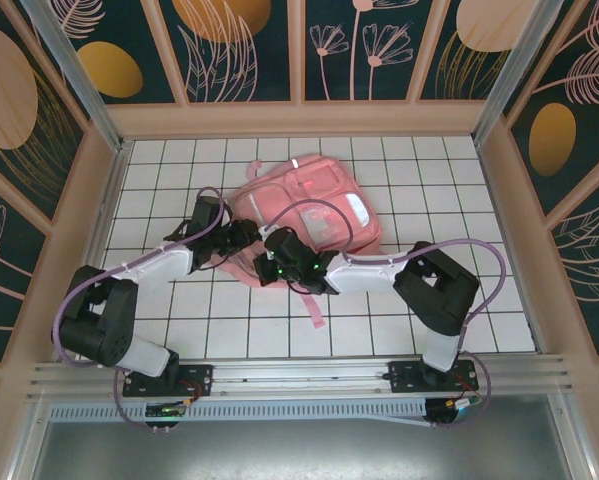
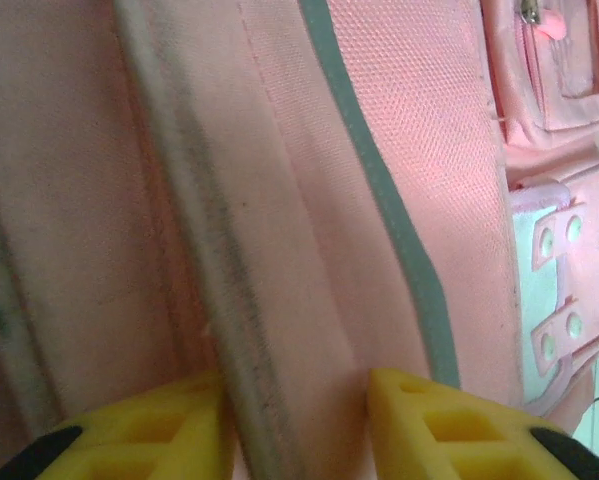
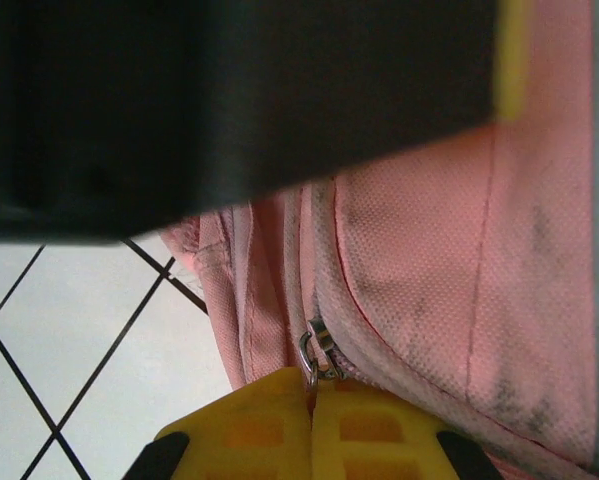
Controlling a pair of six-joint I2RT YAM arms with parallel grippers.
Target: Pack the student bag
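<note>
Bag: I see the student bag (image 1: pixel 314 205) lying flat towards the far middle of the white tiled table (image 1: pixel 409 325).
In the way: both my arms crowd its near-left edge, and a loose pink strap (image 1: pixel 314 312) trails nearer.
Left gripper (image 2: pixel 299 400): fingers narrow, closing on a piped fabric ridge of the bag.
Right gripper (image 3: pixel 314 395): fingers together, pinching the metal zip pull (image 3: pixel 315 352).

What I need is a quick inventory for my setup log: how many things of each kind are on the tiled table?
Student bag: 1
Robot arms: 2, the left arm and the right arm
Total: 3
</note>
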